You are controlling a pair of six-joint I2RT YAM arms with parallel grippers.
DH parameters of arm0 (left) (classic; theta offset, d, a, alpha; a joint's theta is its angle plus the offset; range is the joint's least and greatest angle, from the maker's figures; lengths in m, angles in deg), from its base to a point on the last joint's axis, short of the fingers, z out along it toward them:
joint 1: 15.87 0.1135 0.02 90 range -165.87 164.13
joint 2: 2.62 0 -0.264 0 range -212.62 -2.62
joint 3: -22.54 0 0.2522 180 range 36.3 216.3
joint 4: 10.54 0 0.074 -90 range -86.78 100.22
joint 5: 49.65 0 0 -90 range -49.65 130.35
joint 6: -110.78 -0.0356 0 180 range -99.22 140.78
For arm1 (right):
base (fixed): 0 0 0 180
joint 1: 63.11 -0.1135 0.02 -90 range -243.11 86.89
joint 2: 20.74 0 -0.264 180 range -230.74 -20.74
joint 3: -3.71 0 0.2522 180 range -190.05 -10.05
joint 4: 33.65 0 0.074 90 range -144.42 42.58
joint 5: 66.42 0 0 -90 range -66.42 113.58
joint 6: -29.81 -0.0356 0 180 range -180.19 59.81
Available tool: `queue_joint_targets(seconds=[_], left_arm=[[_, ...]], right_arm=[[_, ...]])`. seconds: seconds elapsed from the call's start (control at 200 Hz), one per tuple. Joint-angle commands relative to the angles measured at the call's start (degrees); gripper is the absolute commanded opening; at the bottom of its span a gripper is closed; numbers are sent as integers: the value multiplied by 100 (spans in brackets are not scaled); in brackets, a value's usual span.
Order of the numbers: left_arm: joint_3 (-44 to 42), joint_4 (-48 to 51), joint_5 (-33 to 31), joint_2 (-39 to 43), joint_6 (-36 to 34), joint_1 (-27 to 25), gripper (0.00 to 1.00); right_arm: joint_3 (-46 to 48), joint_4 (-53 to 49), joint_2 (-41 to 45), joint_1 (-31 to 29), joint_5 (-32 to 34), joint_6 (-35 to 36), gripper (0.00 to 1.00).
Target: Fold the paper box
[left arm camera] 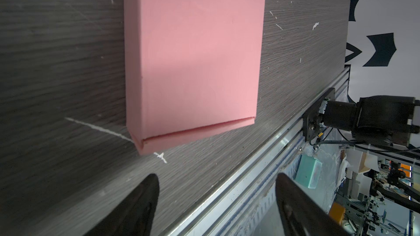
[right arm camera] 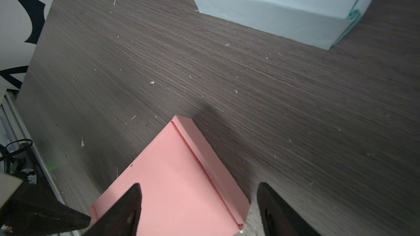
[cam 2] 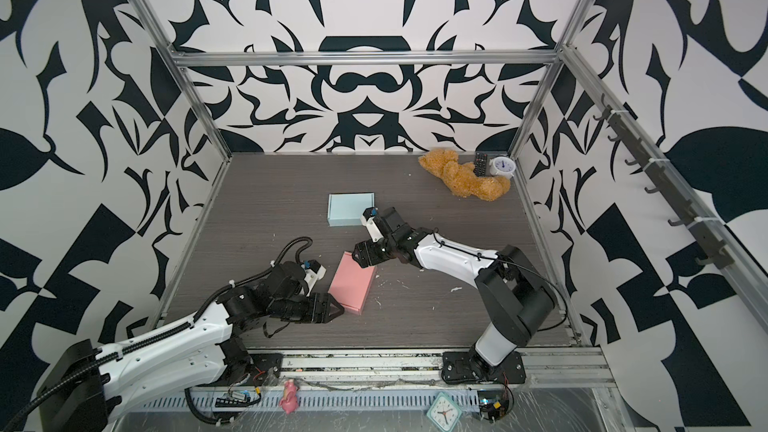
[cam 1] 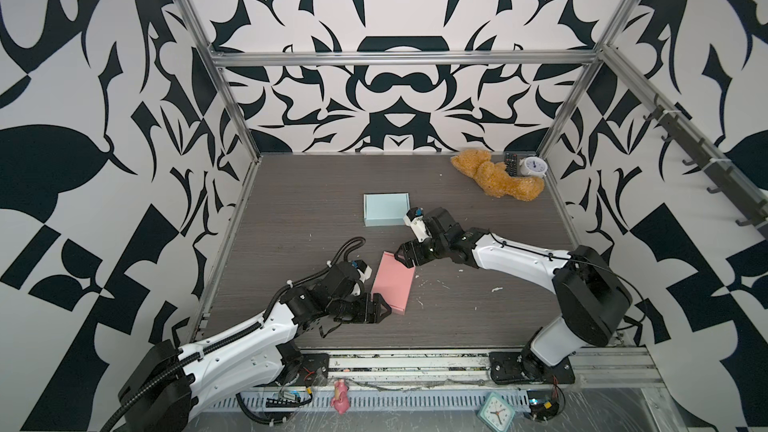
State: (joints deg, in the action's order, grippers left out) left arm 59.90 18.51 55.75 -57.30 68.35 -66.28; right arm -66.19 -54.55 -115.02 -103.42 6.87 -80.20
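The paper box [cam 1: 393, 282] [cam 2: 352, 282] is pink, closed and flat on the dark wood table, long side running near to far. Its near end wall and lid seam face the left wrist view [left arm camera: 195, 60]. My left gripper [cam 1: 384, 310] [cam 2: 338, 310] [left arm camera: 216, 175] hovers open just off the box's near-left corner, touching nothing. My right gripper [cam 1: 401, 253] [cam 2: 356, 252] [right arm camera: 198, 185] is open over the far end of the box [right arm camera: 172, 182]. One of its fingers is above the lid, the other past the box's edge.
A light blue closed box [cam 1: 385, 209] [right arm camera: 284, 3] lies farther back, next to the right wrist. A tan teddy bear [cam 1: 494, 178], a remote [cam 1: 511, 163] and a white alarm clock [cam 1: 533, 167] sit at the back right. A pink toy [cam 1: 340, 396] and a teal clock [cam 1: 496, 409] lie beyond the front rail.
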Motion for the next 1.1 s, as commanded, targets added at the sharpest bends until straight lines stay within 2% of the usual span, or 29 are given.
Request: queue_joint_targets(seconds=[0.0, 0.22, 0.6, 0.805, 1.095], left_arm=[[-3, -406, -46, -206, 86, -21, 83], [42, -858, -47, -589, 101, -21, 82], [328, -653, -186, -858, -302, 39, 81], [350, -752, 48, -983, -507, 410, 81], [488, -812, 381, -1249, -840, 960, 80]], right_arm=[[-274, 150, -129, 50, -241, 173, 81], [-318, 292, -464, 59, -480, 103, 79], [337, 667, -75, 59, -595, -143, 73], [783, 904, 269, 59, -758, -248, 69], [1176, 957, 604, 26, -804, -372, 68]])
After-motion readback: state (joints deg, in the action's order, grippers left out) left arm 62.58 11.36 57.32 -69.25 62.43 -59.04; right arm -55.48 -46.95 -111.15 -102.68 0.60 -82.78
